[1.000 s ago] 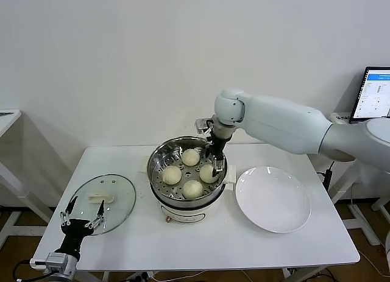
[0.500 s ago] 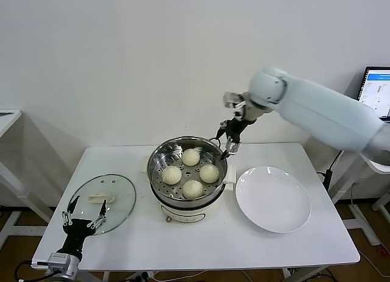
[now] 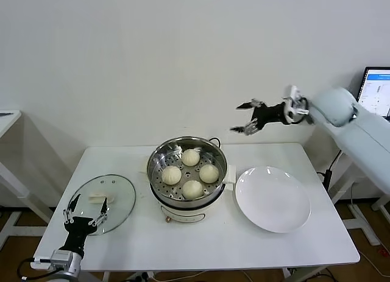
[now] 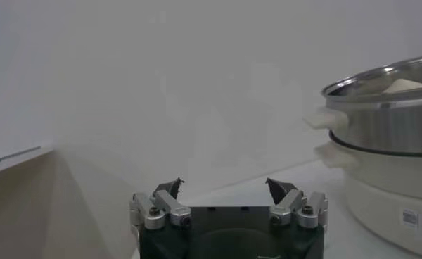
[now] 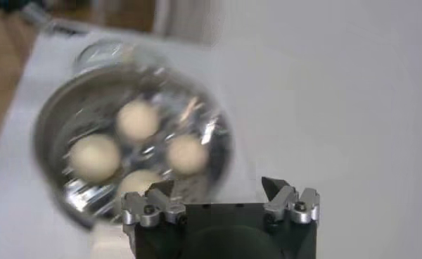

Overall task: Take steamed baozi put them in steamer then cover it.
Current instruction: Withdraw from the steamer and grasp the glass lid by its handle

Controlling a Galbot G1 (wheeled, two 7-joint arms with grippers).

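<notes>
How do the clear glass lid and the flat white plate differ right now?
The round clear glass lid is see-through, with a metal rim and a white handle at its centre; the flat white plate is opaque and bare. The lid lies on the steel steamer pot's left, the plate on its right. Both are round, lie flat on the white table, and carry no buns.

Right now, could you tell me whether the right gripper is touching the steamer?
Apart. The head view shows the right gripper, fingers open and empty, up in the air above and to the right of the steamer, white wall between them.
</notes>
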